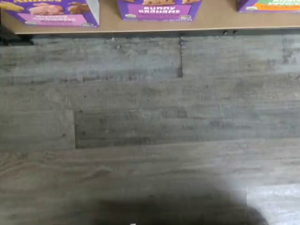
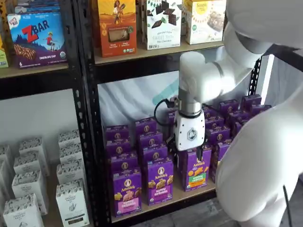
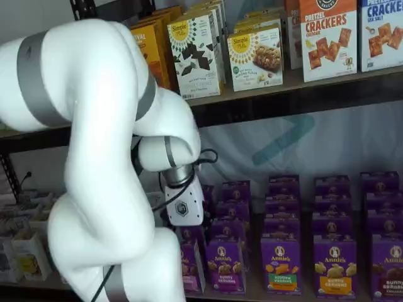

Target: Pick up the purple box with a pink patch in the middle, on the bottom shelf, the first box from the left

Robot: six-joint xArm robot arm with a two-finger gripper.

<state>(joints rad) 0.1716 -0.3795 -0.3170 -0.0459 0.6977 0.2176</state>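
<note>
Purple box (image 2: 126, 192) seen at left front of bottom shelf (image 2: 161, 204), untouched. Gripper (image 2: 199, 153) hung above the floor in front of the shelf, nothing held; jaws taken as open. Reach, grab, lift not yet done.

Glossy printed cardboard forms the purple box (image 2: 127, 192). The bottom shelf (image 1: 154, 26) is matt tan board, framed in black metal; the floor (image 1: 150, 117) shows grey woodgrain.

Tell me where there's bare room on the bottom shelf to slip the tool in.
The bottom shelf is bare only along its front edge, ahead of the purple box and its neighbours. Narrow gaps separate the front cartons. Behind them the rows stand packed. The tool hangs over the floor in front of the shelf.
</note>
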